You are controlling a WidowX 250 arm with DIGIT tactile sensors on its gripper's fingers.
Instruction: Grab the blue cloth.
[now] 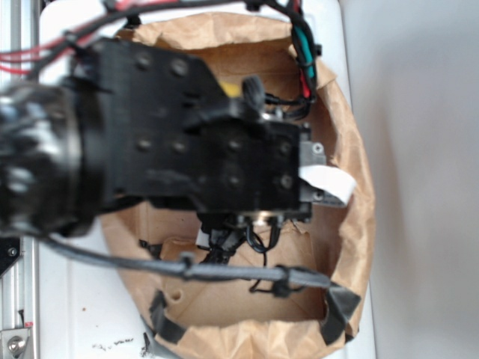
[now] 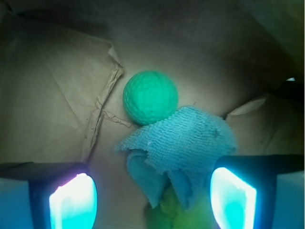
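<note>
Two pale fingers (image 2: 74, 202) frame the bottom of the wrist view, set wide apart with nothing between them but the hanging lower flaps of the blue cloth (image 2: 183, 148) and a yellow-green shape, so the claw (image 2: 153, 202) stands open and grips nothing. The cloth lies directly ahead of the claw and reaches down into the gap between the fingers, nearer the right-hand one; its frayed lower corners droop toward the camera while its upper edge rests against the green dimpled ball (image 2: 150, 97), which sits just beyond it. A blurred yellow-green shape (image 2: 178, 214) shows under the cloth at the very bottom of the gap, too soft to name with confidence.

Everything rests on the creased floor of a brown paper bag (image 2: 57, 95), and its walls rise on both sides of the claw. From the exterior view the black arm (image 1: 187, 134) covers most of the bag's mouth, wrist pointed down into it, so the cloth and ball are hidden there; only the paper rim (image 1: 352, 149) and the cables show around it.

The spread fingers look aligned to straddle the cloth, which suggests a descent before pinching. The likely risk is that the ball, touching the cloth's far edge, gets nudged, or that the thin rag slips if only a flap is caught
</note>
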